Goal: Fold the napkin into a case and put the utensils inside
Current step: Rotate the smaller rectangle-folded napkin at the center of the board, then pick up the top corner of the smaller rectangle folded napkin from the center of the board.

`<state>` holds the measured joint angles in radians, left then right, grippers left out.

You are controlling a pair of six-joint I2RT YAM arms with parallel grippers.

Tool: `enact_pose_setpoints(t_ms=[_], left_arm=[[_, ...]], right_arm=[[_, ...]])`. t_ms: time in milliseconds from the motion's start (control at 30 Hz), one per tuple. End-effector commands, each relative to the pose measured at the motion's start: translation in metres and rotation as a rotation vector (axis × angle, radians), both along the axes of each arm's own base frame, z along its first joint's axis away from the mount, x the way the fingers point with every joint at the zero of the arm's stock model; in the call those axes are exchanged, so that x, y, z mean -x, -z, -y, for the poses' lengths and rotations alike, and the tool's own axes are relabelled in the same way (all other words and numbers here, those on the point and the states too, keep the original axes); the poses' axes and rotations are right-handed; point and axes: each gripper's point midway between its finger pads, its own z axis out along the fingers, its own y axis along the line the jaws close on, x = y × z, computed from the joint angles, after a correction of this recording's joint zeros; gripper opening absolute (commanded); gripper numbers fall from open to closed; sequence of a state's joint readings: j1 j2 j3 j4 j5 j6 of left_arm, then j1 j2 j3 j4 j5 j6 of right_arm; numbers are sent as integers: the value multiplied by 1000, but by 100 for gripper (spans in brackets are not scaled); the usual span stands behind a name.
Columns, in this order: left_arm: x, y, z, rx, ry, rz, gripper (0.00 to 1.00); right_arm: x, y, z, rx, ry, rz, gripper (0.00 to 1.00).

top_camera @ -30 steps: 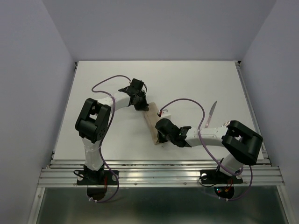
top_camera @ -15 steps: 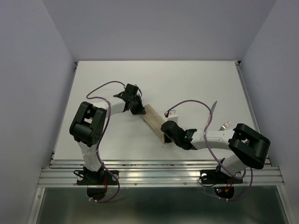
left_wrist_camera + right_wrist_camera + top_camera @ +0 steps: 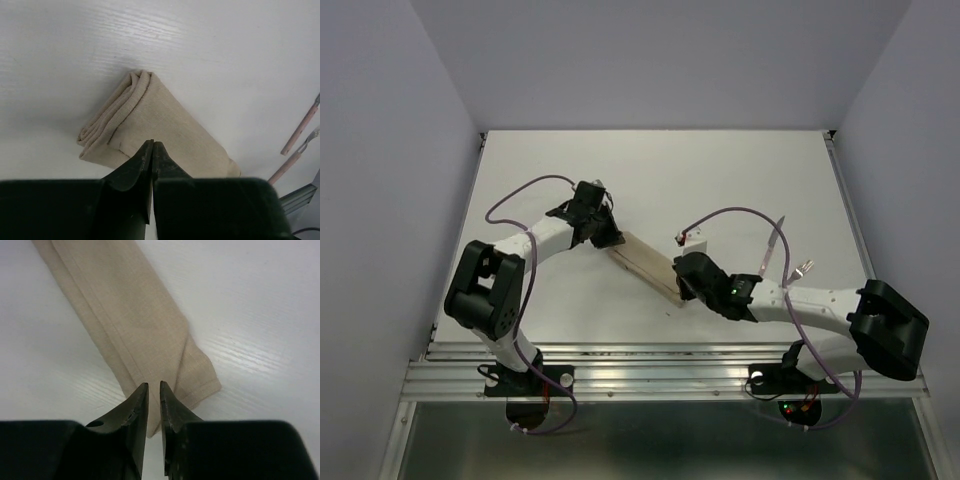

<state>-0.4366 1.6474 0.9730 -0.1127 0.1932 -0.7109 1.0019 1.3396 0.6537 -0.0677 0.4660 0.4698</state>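
Both arms bend inward toward each other, the left gripper (image 3: 605,238) (image 3: 152,145) farther with jaws together, the right gripper (image 3: 682,290) (image 3: 154,385) nearer with jaws slightly parted.

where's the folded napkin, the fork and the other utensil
napkin (image 3: 645,266): top view, middle of the folded strip
fork (image 3: 287,166): left wrist view, on its pinkish handle near the right edge
other utensil (image 3: 301,129): left wrist view, on its pinkish handle, just above the fork

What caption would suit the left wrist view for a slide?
Left gripper at one end of the folded napkin, two utensils lying off to the side.
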Motion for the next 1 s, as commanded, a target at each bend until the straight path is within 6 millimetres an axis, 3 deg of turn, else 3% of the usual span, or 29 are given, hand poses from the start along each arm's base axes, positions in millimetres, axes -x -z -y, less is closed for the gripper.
enact_pose_setpoints(t_ms=[0, 67, 100, 167, 300, 333, 367, 400, 467, 667, 967], left_arm=[[-23, -74, 1, 5, 30, 174, 18], [-21, -86, -5, -22, 30, 190, 22], [-23, -90, -10, -42, 20, 203, 24], [-24, -101, -21, -49, -5, 221, 25], [-17, -96, -58, -46, -102, 184, 27], [-13, -93, -59, -49, -103, 178, 28], [-11, -91, -66, -51, -117, 172, 28], [-11, -88, -77, -54, -148, 164, 29], [-5, -81, -93, -60, -185, 146, 33], [6, -72, -114, -68, -228, 127, 40], [9, -69, -120, -65, -239, 124, 41]], right_arm=[[-12, -42, -40, -91, -103, 43, 25], [-16, -43, -51, -77, -122, 32, 29], [-23, -58, -64, -98, -129, 45, 31], [-29, -46, -77, -57, -143, 10, 32], [-49, -44, -111, -27, -169, -1, 32], [-53, -55, -116, -42, -174, 16, 32], [-56, -54, -121, -33, -180, 12, 32], [-57, -38, -125, 1, -188, -17, 32], [-64, -32, -138, 23, -205, -23, 36], [-75, -25, -163, 52, -266, -30, 53], [-90, -10, -175, 98, -265, -16, 57]])
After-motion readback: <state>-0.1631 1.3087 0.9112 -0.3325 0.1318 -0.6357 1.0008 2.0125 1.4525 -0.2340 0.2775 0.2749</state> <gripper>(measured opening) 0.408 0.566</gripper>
